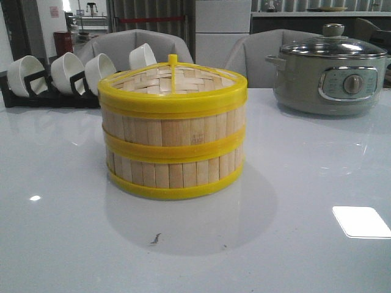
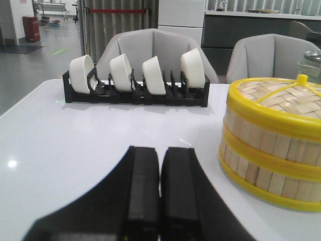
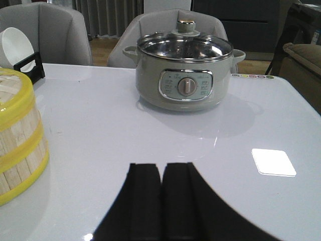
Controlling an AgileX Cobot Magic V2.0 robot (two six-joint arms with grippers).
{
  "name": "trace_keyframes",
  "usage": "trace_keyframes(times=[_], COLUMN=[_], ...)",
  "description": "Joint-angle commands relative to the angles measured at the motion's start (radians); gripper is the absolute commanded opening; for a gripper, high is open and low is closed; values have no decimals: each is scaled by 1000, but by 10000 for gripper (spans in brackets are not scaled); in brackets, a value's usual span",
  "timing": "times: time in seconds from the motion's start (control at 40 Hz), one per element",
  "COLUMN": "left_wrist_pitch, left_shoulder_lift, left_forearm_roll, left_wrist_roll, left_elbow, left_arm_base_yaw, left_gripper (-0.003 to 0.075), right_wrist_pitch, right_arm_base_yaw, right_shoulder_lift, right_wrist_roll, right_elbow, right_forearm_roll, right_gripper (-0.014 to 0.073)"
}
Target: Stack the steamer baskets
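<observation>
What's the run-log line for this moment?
steamer baskets: stacked, lid on top | left pincer: shut, empty, beside stack | right pincer: shut, empty | task: stack looks done

Steamer baskets (image 3: pixel 17 135) fully in view in front camera; liner hidden, probably under lid (image 1: pixel 174 82).

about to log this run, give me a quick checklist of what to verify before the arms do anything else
1. Baskets stacked: ok, upper basket sits on lower basket.
2. Rims aligned: ok, no overhang seen in the front view.
3. Lid on top: ok, seated with its knob up.
4. Left gripper free: ok, jaws shut on nothing, apart from the stack.
5. Right gripper free: ok, shut on nothing, apart from the stack.
6. Cooker and bowl rack away from the stack: ok.
</observation>
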Motion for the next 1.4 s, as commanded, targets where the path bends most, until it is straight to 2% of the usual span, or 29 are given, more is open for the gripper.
trace_keyframes(times=[0.0,0.05,0.18,0.73,0.9,1.38], left_wrist_pitch=[-95,-28,-2,-18,-30,-67], left_shoulder_lift=[-53,-82,-86,-84,-84,-84], left_forearm_roll=[-29,-31,-27,-48,-150,-132], left_wrist_roll=[-7,-7,-7,-5,165,223], left_elbow=[19,15,17,17,17,17], left_arm_base_yaw=[27,37,46,46,46,46], left_gripper=[85,85,85,85,85,85], right_wrist_pitch=[-83,-83,-83,-81,-81,-81], right_arm_base_yaw=[-5,-5,-5,-5,-5,-5], right_shoulder_lift=[3,3,3,3,3,3], right_wrist_roll=[-2,-2,-2,-2,-2,-2], right_elbow=[-28,-28,-28,-28,-28,-28], right_forearm_roll=[-2,-2,-2,-2,-2,-2], right_gripper=[50,50,50,50,50,50])
